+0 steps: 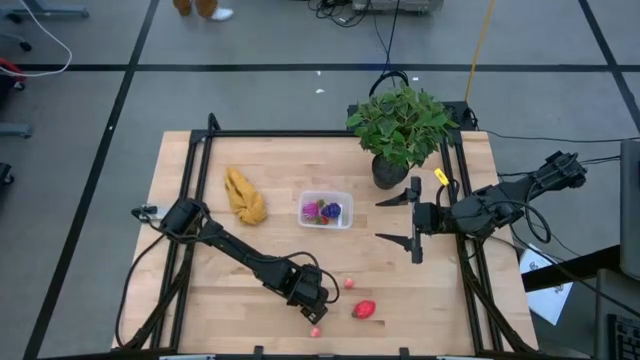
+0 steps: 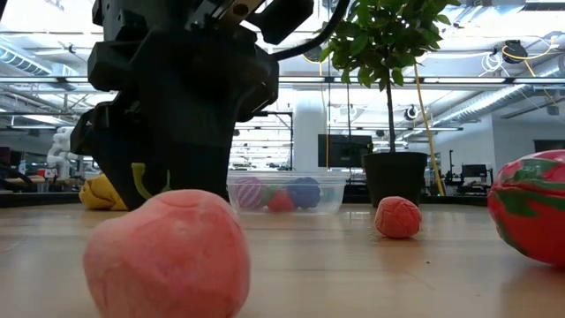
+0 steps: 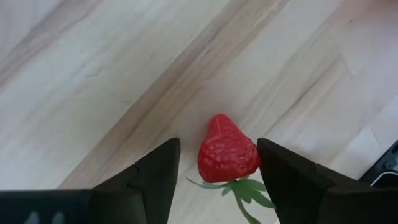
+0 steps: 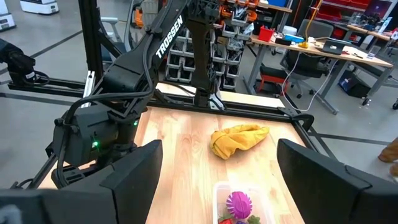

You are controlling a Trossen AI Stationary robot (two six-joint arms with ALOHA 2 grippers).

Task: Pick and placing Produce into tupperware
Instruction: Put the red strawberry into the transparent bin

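My left gripper (image 1: 312, 298) points down near the table's near edge, open. In the left wrist view (image 3: 217, 144) its fingers stand on either side of a red toy strawberry (image 3: 227, 157) with green leaves that lies on the wood. Loose produce lies around it: a pink ball (image 1: 315, 330) (image 2: 168, 256), a small red ball (image 1: 349, 283) (image 2: 397, 216) and a red and green piece (image 1: 364, 309) (image 2: 534, 216). The clear tupperware (image 1: 325, 210) (image 2: 287, 193) sits mid-table and holds purple and red pieces. My right gripper (image 1: 378, 221) (image 4: 217, 155) waits open to the right of the tupperware. My left gripper has one finger (image 3: 273, 168) right beside the strawberry's side (image 3: 254, 158), and I cannot tell whether they touch. The other finger stands apart from it. The strawberry lies on the table.
A yellow cloth (image 1: 243, 195) (image 4: 239, 140) lies left of the tupperware. A potted plant (image 1: 398, 125) (image 2: 393, 168) stands at the far right of the table. A black frame (image 1: 300, 133) runs along the table's edges. There is bare wood between the tupperware and the loose produce.
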